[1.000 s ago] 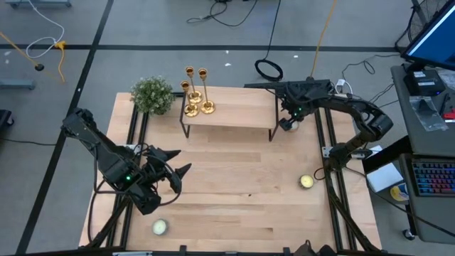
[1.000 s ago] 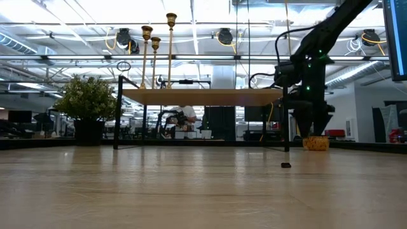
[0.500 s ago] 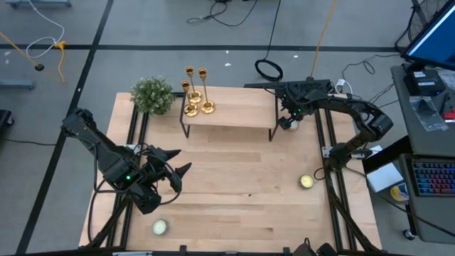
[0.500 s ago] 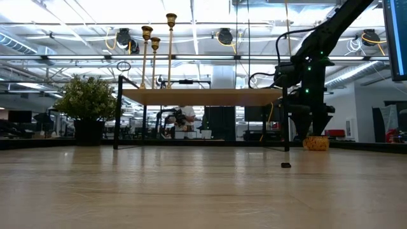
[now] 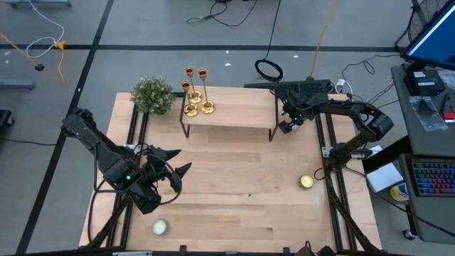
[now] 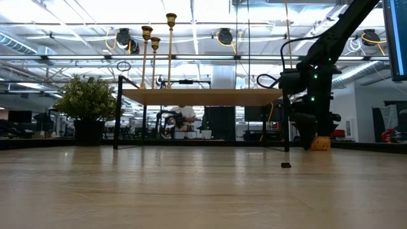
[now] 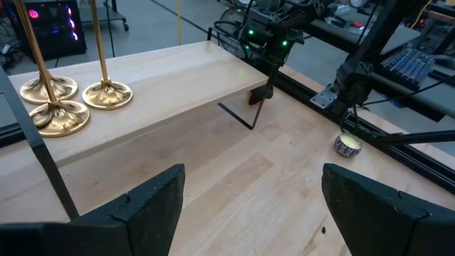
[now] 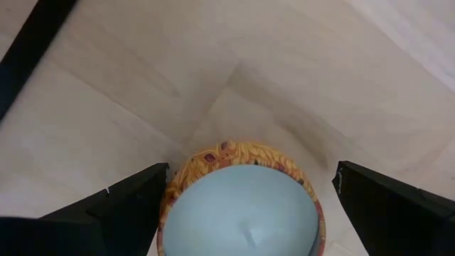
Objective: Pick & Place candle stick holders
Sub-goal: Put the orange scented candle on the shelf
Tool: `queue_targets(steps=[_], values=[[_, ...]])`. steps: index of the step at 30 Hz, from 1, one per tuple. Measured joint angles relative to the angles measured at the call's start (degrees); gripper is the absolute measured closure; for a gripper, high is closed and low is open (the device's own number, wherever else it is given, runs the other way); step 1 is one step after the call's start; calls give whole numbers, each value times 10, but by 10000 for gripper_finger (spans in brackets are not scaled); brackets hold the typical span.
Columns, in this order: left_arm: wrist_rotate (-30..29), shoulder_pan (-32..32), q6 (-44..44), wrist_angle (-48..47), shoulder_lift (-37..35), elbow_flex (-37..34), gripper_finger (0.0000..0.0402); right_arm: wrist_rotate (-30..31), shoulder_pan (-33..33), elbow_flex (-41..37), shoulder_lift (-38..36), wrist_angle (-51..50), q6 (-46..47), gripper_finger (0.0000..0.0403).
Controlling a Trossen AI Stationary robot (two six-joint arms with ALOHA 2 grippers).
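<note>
Three gold candle stick holders (image 5: 195, 99) stand on their round bases at the left end of a raised wooden shelf (image 5: 234, 114). They also show in the low view (image 6: 155, 60) and in the left wrist view (image 7: 106, 94). My right gripper (image 5: 288, 124) is open and low at the shelf's right end. Its fingers (image 8: 106, 206) stand on either side of a short candle with a yellow patterned wall (image 8: 242, 206), which sits on the table. My left gripper (image 5: 183, 161) is open and empty over the table's near left part.
A green bushy plant (image 5: 152, 94) stands left of the shelf. One more candle (image 5: 306, 181) sits at the table's right, another (image 5: 160, 227) near the front left. The shelf's thin black legs (image 5: 272, 131) stand close to my right gripper. A small dark bit (image 6: 285, 165) lies on the table.
My right gripper has gone down beside the shelf's right leg until its fingers stand around the candle on the table. The candle and the candle stick holders have stayed in place.
</note>
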Motion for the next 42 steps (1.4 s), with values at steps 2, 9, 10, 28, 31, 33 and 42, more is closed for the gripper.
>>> queue_targets(steps=[2,9,10,28,31,33,42], values=[[0,0,0,0,0,0,75,0,0,0,0,0,0,25],[0,0,7,8,0,0,75,-2,0,0,0,2,13,62],[0,0,12,13,0,0,75,-2,0,0,0,2,17,69],[0,0,37,16,0,0,75,3,0,-2,-11,-44,67,108],[0,0,37,15,0,0,75,5,0,-2,-26,-62,73,116],[0,0,37,15,0,0,75,5,0,-2,-39,-72,81,116],[0,0,41,15,0,0,75,37,0,-2,-124,-142,136,112]])
